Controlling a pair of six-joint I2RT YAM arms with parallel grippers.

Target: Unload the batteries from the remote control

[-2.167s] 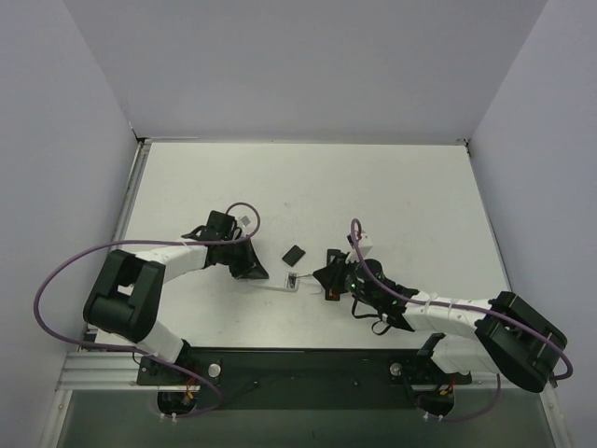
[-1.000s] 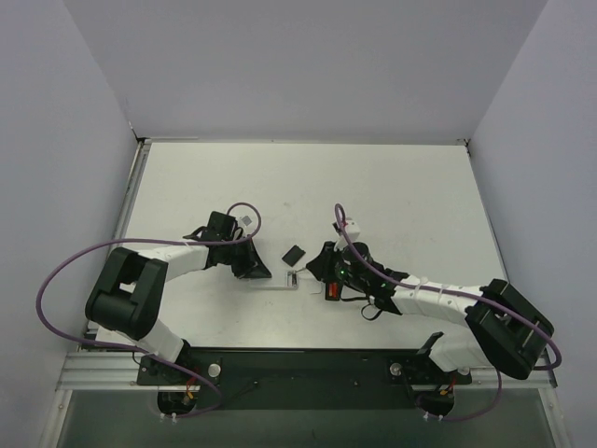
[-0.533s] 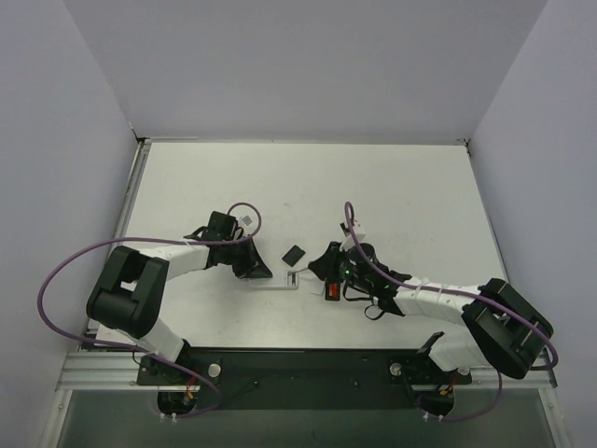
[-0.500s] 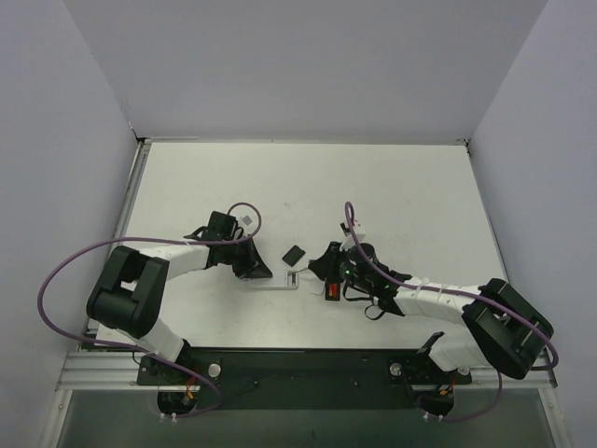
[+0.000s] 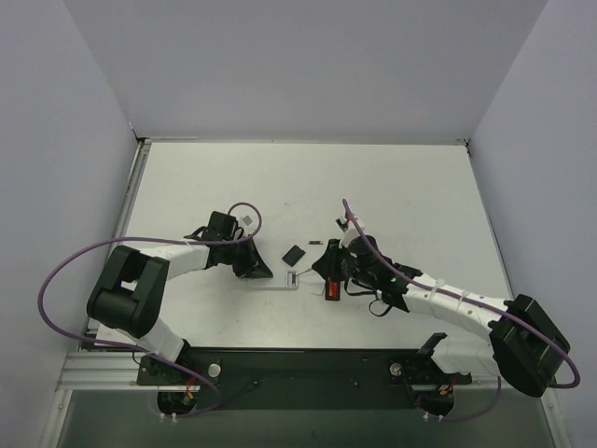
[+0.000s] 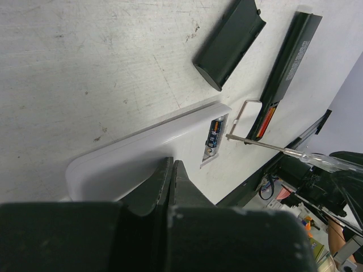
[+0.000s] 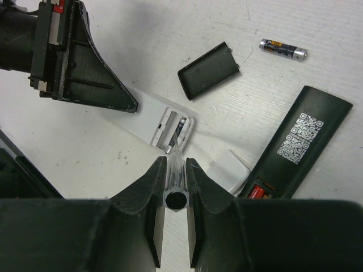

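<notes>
Right arm [image 5: 448, 301] swung outward | right jaws clamp clear tool [image 7: 175, 170] | left jaws closed

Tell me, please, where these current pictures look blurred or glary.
Top external: even, soft light, no glare. Left wrist: the left pincer looms dark and blurred; the white remote shows sheen. Right wrist: the right pincer, shut on a clear tool, is soft; the black remote is sharp.

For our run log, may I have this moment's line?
left gripper: shut, touching white plastic remote | right gripper: shut on clear plastic stick
</notes>
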